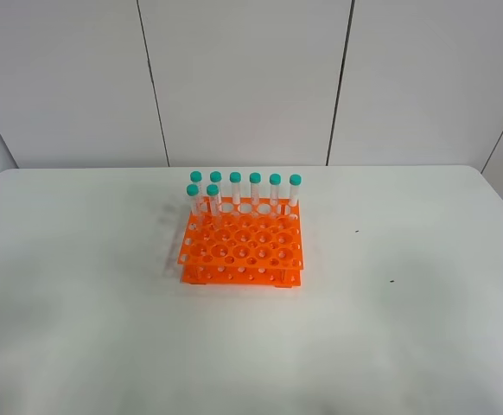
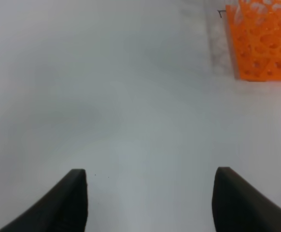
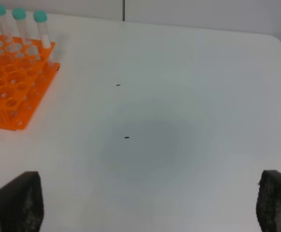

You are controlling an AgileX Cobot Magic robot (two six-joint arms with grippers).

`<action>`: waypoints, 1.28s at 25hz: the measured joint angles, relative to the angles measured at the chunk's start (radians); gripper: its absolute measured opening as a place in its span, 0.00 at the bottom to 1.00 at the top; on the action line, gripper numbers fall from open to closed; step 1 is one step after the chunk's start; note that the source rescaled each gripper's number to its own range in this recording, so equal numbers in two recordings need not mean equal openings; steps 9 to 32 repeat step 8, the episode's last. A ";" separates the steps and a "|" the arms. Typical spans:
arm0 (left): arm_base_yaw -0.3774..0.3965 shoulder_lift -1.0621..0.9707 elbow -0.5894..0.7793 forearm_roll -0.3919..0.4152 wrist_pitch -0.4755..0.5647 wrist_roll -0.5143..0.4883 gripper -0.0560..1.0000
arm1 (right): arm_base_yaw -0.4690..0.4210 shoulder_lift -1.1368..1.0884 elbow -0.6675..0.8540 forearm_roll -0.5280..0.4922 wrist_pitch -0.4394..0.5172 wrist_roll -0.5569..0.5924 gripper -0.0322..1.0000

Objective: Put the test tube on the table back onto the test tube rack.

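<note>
In the middle of the big white matte table (image 1: 79,285) sits the bright orange plastic two-tier test tube rack (image 1: 241,246), grid of round holes on top. All eight slim clear tubes with teal screw caps (image 1: 245,188) stand in it near the back, so honestly no test tube is lying on the table anywhere I can see. Both claws are spread wide, holding nothing: left gripper (image 2: 150,193) and right gripper (image 3: 150,203) each hang over bare tabletop. Risk I'd flag: hunting for a loose tube, an arm could clip the rack and knock upright tubes over.
</note>
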State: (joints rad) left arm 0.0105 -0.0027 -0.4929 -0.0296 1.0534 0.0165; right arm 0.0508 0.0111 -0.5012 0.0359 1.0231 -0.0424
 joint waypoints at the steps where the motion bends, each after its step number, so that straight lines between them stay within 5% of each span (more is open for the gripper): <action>1: 0.000 0.000 0.000 0.000 0.000 -0.001 0.89 | 0.000 0.000 0.000 0.000 0.000 0.000 0.98; 32: 0.000 0.000 0.000 0.000 0.000 -0.004 0.89 | 0.000 0.000 0.000 0.000 0.000 0.000 0.98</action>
